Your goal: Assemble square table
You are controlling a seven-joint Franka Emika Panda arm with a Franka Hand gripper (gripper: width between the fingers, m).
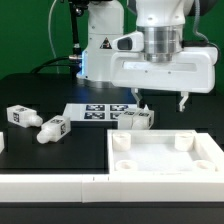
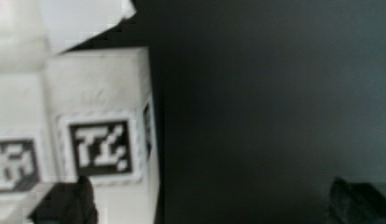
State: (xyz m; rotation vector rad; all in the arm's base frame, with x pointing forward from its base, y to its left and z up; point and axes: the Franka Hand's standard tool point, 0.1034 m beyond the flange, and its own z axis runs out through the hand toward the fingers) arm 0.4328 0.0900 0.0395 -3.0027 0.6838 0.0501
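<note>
The tagged white leg [image 1: 135, 119] by the marker board [image 1: 92, 110], just behind the square slab [image 1: 160, 160] on the black tabletop [image 1: 70, 150], sits toward one side of the wide-open jaws, not centred, so a straight drop could land a fingertip [image 1: 138, 101] on it and send it rolling.

No legible text; only coded tags [image 2: 101, 142] on legs [image 1: 50, 128] and marker board [image 1: 92, 110].

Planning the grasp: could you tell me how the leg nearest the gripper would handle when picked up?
The leg looks like moulded plastic: probably stiff and light. Its flat tagged faces should resist rolling. The smooth surface might slip in the gripper.
</note>
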